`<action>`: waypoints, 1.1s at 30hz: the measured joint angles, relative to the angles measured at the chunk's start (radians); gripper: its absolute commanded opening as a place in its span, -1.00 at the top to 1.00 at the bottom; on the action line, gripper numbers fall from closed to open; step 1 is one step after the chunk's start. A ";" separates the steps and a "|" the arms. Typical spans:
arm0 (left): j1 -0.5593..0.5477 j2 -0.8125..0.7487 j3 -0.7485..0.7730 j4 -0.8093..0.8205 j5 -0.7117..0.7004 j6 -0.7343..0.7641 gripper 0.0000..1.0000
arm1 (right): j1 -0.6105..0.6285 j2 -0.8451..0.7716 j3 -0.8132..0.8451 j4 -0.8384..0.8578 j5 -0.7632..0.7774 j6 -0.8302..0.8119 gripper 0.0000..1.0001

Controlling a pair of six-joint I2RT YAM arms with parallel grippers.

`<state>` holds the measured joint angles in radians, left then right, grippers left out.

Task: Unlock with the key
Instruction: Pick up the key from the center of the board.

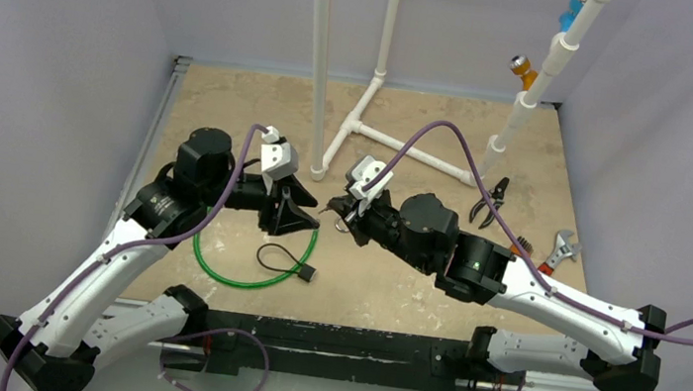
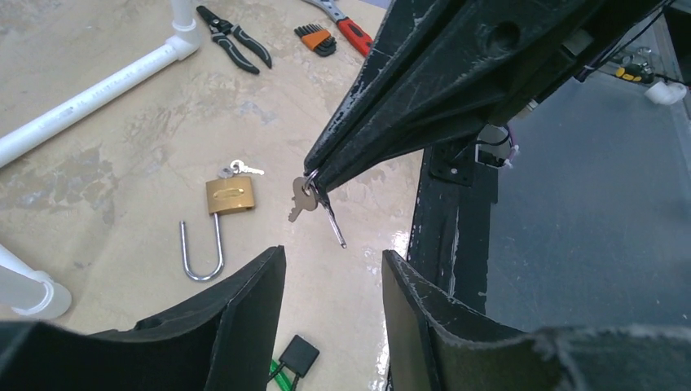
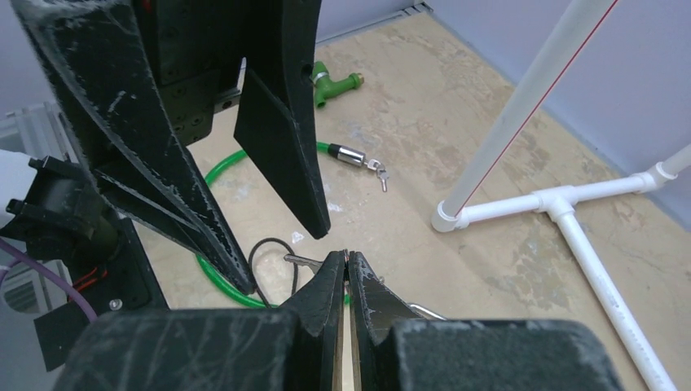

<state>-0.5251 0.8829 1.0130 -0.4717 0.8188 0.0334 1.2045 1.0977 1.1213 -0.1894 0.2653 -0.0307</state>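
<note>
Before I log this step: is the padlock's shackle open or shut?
Open, it seems. In the left wrist view, one leg of the shackle enters the brass padlock, and the other ends free beside it.

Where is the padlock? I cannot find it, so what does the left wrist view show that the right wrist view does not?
Only the left wrist view shows the whole padlock, lying flat with its shackle swung out, and the pliers and hex keys beyond it. Only the right wrist view shows a cable lock and a green fitting. Both show the keys pinched in the shut right gripper, the open left gripper and the white pipe.
</note>
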 measured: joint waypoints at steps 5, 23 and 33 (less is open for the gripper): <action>-0.004 0.010 0.001 0.021 -0.021 -0.046 0.21 | 0.016 0.000 0.000 0.026 0.015 -0.005 1.00; -0.045 0.011 0.017 0.032 0.021 -0.087 0.23 | 0.045 0.002 0.000 0.055 0.060 -0.016 1.00; -0.067 0.010 0.019 0.013 -0.019 -0.042 0.52 | 0.047 0.002 0.000 0.056 0.063 -0.022 1.00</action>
<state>-0.5919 0.8932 1.0325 -0.4587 0.8001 -0.0082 1.2514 1.0992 1.1213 -0.1333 0.3283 -0.0528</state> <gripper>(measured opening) 0.329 0.005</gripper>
